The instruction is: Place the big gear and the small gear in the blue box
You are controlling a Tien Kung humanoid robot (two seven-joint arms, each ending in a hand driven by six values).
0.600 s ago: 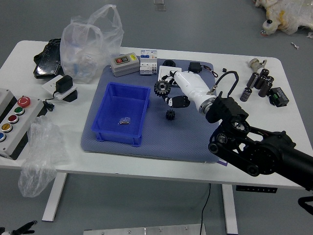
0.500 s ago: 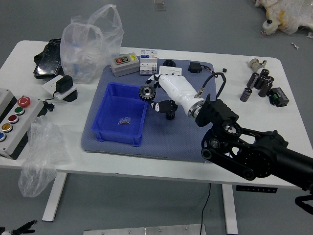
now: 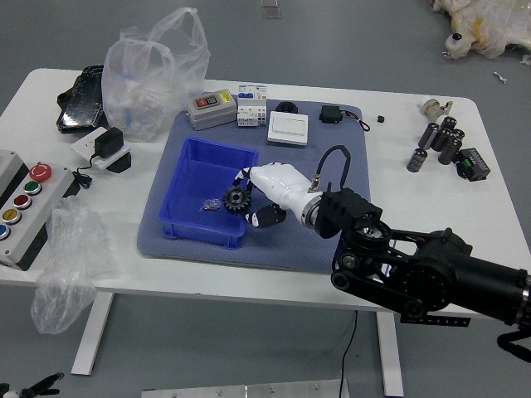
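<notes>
We see the big gear, a dark, round, toothed wheel with a pale centre (image 3: 237, 199), at the 3 o'clock side of the open blue plastic box (image 3: 189, 217), in front of its wall; we cannot tell how high it sits. The right hand, white-backed with black fingers (image 3: 280, 186), grasps it, though its grip is partly hidden. We cannot make out the small gear; the hand and wrist cover part of the blue-grey mat (image 3: 290, 253) at 3 o'clock from the box. Inside the box lies a small shiny piece (image 3: 211, 205), too small to name. From the box, a grey device with red and yellow buttons (image 3: 212, 109) sits at 12 o'clock, a clear plastic bag (image 3: 153, 75) at 11, and a pale control panel with coloured buttons (image 3: 29, 207) at 9, cut off by the picture's edge. The black right arm (image 3: 431, 269) is cut off towards 4. The left hand (image 3: 37, 388) shows only a black sliver at the picture's lower-left corner; we cannot tell its state.
</notes>
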